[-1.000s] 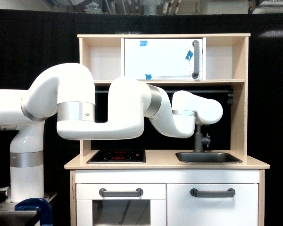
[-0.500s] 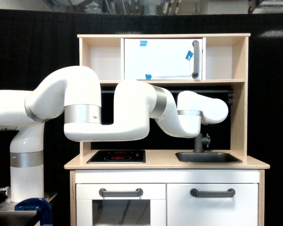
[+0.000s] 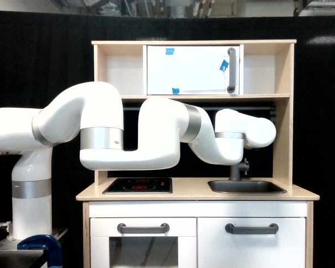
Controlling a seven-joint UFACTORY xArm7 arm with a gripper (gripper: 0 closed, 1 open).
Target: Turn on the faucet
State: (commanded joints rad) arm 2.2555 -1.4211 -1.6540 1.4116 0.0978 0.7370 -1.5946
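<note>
Only the lower post of the dark-grey faucet (image 3: pixel 235 171) shows, rising from the back of the sink basin (image 3: pixel 247 186), with its small side lever knob (image 3: pixel 244 166) sticking out to the exterior view's right. The upper post and hooked spout are hidden behind the white last links of my arm (image 3: pixel 243 134), which hang right in front of and above the faucet. My gripper is not visible: it lies behind the arm's wrist, so its state and what it touches cannot be seen.
The toy kitchen has a wooden countertop (image 3: pixel 195 192), a black hob (image 3: pixel 138 185) at the exterior view's left, an upper white cabinet door (image 3: pixel 192 70) with a grey handle, and wooden side walls (image 3: pixel 283 123) close to the wrist.
The arm has shifted steadily toward the exterior view's right, and the wrist now covers more of the faucet post than before.
</note>
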